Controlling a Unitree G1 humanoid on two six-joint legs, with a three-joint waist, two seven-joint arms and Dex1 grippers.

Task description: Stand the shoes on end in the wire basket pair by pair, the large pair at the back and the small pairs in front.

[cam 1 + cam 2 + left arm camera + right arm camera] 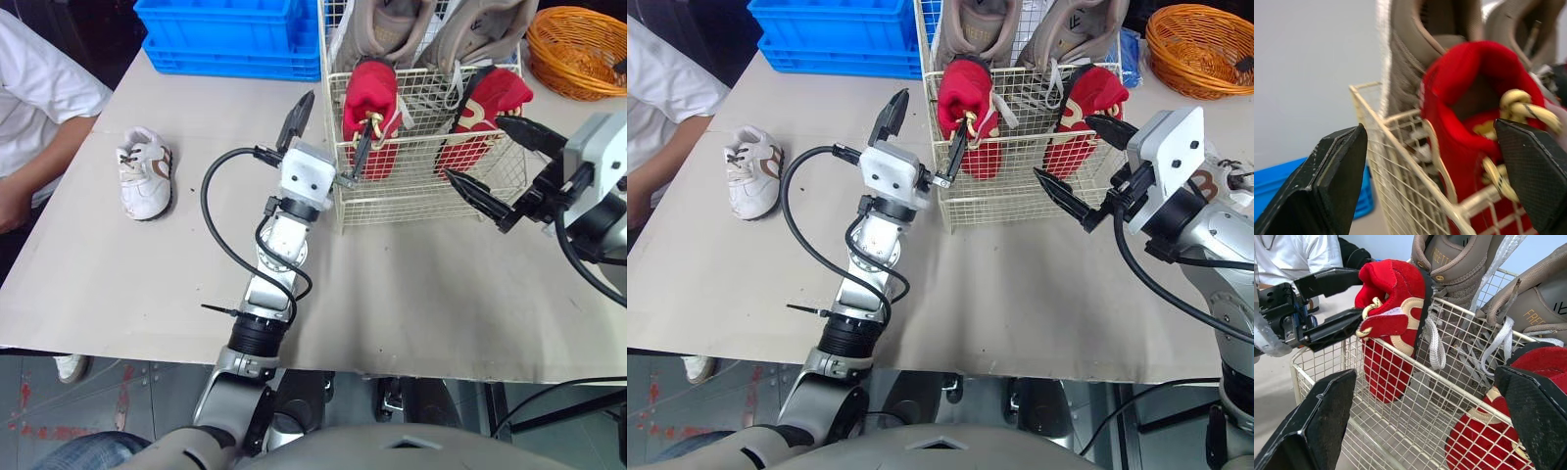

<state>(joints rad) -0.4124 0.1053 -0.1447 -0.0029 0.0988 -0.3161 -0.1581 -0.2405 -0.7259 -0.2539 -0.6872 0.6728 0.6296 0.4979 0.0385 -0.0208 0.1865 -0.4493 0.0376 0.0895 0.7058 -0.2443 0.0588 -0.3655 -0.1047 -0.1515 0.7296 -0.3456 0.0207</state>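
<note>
Spread black wedge fingers of the left gripper [331,137] straddle the cream wire basket's [421,201] side wall, one tip touching a fuzzy red shoe [370,98]. A second red shoe [490,103] stands beside it, with tan shoes [392,24] behind, tops cut off. The right gripper [475,147] gapes at the front. A white shoe [145,174] lies on the table [411,284].

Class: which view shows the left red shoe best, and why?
The right wrist view: the red shoe is seen nearly whole behind the wire basket mesh. The left wrist view gives its collar and lace; the eye views look down on it.
</note>
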